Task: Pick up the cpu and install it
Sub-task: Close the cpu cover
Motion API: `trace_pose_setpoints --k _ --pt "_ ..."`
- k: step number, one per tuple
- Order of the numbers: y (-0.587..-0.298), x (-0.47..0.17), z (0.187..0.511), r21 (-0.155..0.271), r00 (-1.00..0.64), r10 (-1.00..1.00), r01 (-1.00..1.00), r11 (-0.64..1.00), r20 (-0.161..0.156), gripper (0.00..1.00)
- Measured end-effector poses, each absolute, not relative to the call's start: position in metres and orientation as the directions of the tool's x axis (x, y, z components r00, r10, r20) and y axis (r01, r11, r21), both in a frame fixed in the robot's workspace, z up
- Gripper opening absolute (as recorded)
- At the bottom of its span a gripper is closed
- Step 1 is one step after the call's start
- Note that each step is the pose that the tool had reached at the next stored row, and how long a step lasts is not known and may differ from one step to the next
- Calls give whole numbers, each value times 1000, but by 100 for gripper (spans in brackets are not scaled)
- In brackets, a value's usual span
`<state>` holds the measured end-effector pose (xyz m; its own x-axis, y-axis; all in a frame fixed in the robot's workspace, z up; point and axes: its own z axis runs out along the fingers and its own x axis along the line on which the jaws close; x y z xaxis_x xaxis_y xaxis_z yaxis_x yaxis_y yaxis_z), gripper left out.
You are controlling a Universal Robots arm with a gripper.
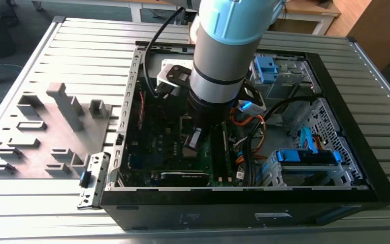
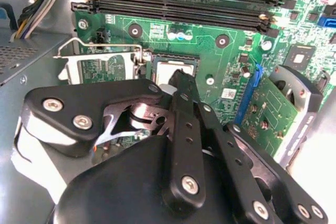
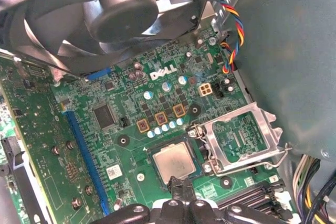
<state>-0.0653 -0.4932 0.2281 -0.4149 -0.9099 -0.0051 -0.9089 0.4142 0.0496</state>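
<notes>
1. Exterior view is showing the arm [image 1: 225, 46] reaching down into the open computer case [image 1: 357, 168], which is sitting on a slatted metal table [image 1: 79, 40]. The gripper [image 1: 193, 140] is hanging low over the motherboard [image 1: 148, 147]. A grey tray of blocks [image 1: 46, 132] is lying at the exterior view's left, well apart from the gripper.
2. In both wrist views the cpu [image 3: 175, 162] [image 2: 176, 69] is lying flat in its socket, silvery top up, its edges looking square with the socket.
3. The gripper [image 3: 181, 184] [image 2: 181, 82] is hovering at one edge of the cpu. Whether it is touching the chip cannot be told, nor whether it is open or closed. It is not wrapping around the chip.
4. The metal retention frame [image 3: 239, 137] [image 2: 100, 66] is lying swung open just beside the socket, leaving the cpu uncovered, with its wire lever [image 3: 281, 153] unlatched.
5. Judging from this, the fetching and placing are looking done: the cpu is resting where it belongs. The frame is not yet sitting over it, so the install is looking unfinished.
</notes>
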Motion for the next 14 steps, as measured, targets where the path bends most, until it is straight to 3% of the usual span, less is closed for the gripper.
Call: trace_pose_setpoints --k 7,14 --pt "-493 -60 228 51 -373 -928 -927 372 -18 11" --pt "-493 -58 228 68 -353 -931 -935 347 -96 11"
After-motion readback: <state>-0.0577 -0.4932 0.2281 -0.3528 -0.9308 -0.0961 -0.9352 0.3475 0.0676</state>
